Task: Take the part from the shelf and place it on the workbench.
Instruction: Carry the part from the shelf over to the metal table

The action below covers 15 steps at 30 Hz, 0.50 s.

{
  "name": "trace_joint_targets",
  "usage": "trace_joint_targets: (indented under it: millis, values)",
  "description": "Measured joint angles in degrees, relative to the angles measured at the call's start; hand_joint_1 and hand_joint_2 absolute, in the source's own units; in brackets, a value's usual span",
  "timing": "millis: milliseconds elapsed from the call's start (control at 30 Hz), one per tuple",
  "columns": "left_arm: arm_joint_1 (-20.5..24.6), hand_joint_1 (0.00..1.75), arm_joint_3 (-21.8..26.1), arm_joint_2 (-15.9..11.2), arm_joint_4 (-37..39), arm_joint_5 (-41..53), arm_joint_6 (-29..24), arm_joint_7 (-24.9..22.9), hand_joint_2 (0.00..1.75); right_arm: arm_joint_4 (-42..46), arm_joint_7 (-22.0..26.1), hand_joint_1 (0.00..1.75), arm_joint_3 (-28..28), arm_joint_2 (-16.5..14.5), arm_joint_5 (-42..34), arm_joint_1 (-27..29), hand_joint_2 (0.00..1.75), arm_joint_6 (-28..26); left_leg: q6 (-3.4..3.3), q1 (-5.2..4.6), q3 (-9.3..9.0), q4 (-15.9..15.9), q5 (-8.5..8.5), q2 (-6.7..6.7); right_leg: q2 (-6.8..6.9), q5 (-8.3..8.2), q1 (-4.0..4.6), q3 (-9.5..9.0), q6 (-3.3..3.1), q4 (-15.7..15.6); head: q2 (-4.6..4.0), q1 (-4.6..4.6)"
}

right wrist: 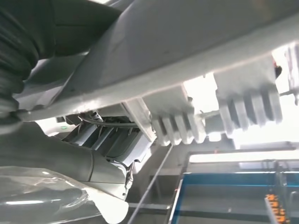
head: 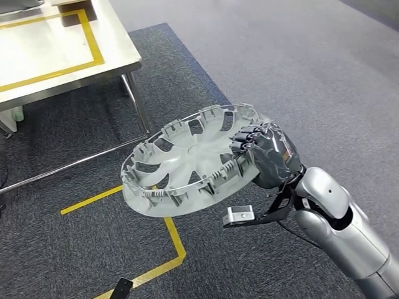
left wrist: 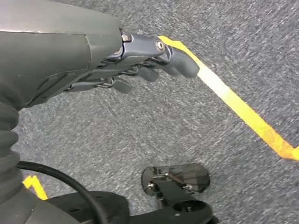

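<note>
In the head view, the right hand [head: 268, 152] grips the silver wheel cover [head: 188, 162] by its rim, fingers [head: 244, 140] curled over the edge. It is held roughly level above the grey carpet [head: 282, 62], apart from the workbench [head: 61, 43], which is cut off at the frame's corner.

In the left wrist view, the left hand [left wrist: 141, 58] hangs over the carpet and yellow tape [left wrist: 243, 109], fingers loosely extended, holding nothing.

In the right wrist view, the cover's ribbed underside [right wrist: 176, 70] sits close to the lens; the fingers are hard to make out.
</note>
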State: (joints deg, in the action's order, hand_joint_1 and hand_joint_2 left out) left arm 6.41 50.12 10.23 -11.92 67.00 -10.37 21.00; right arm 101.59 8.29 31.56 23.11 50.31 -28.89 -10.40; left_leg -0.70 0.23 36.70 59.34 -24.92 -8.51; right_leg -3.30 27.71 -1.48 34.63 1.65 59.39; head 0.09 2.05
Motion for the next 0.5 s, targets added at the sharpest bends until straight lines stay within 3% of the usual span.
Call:
trace_joint_targets:
  millis: [67,133,200,233,300,367,433,500]
  values:
    - [-0.1,0.0,0.0,-0.1,0.0,0.0,0.0,0.0,1.75,0.0,0.3,1.75,0.3,0.5,-0.6,-0.7,1.75,0.4,0.64,-0.29,0.87,2.0,-1.13,2.48,1.47,0.06,-0.21,-0.62,-0.57,-0.4,0.0,0.36]
    - [0.1,0.0,0.0,-0.1,0.0,0.0,0.0,0.0,1.75,0.0,0.9,1.75,0.6,1.0,-1.5,-1.2,1.75,0.9,1.18,-0.35,3.93,8.2,-3.97,6.35,3.12,0.41,-0.17,-1.22,-1.02,-0.5,0.0,0.73]
    - [0.1,0.0,0.0,-0.1,0.0,0.1,0.0,0.0,1.75,0.0,1.6,1.75,1.0,1.5,-2.4,-1.6,1.75,1.5,1.46,-0.08,7.34,14.9,-5.96,7.85,4.78,0.84,-0.06,-1.69,-1.17,-0.5,0.0,0.78]
    - [0.1,0.0,0.0,-0.1,0.0,0.1,0.0,0.0,1.75,0.0,1.9,1.75,1.2,1.7,-2.7,-1.7,1.75,1.8,1.48,0.0,7.89,15.8,-5.57,8.06,5.55,1.08,-0.05,-1.97,-1.16,-0.5,0.0,0.79]
    - [0.0,0.0,0.0,-0.2,0.0,0.2,0.0,0.0,1.75,0.0,2.4,1.75,1.7,2.1,-3.1,-1.8,1.75,2.0,1.21,-0.01,5.79,11.1,-2.05,8.78,7.02,1.61,-0.01,-2.74,-1.05,-0.5,0.0,0.8]
    - [0.1,0.0,0.0,-0.3,0.0,0.2,0.0,0.0,1.75,0.3,2.7,1.75,1.8,2.6,-3.3,-1.8,1.75,1.8,0.52,-0.66,2.27,3.7,0.82,11.7,8.37,2.24,0.28,-3.44,-0.67,-0.6,0.0,0.82]
    - [0.3,0.0,0.0,-0.3,0.0,0.3,0.0,0.0,1.75,0.7,3.1,1.75,1.9,3.3,-3.4,-1.8,1.75,1.4,-0.14,-1.31,0.89,0.4,1.1,13.62,9.74,2.71,0.76,-3.81,-0.11,-0.8,0.0,0.74]
    - [0.2,0.0,0.0,-0.4,0.0,0.3,0.0,0.0,1.75,1.1,3.2,1.75,1.9,3.8,-3.4,-1.7,1.75,1.0,-0.64,-1.26,0.91,0.0,0.98,12.38,11.12,3.12,0.94,-4.17,0.5,-1.1,0.0,0.6]
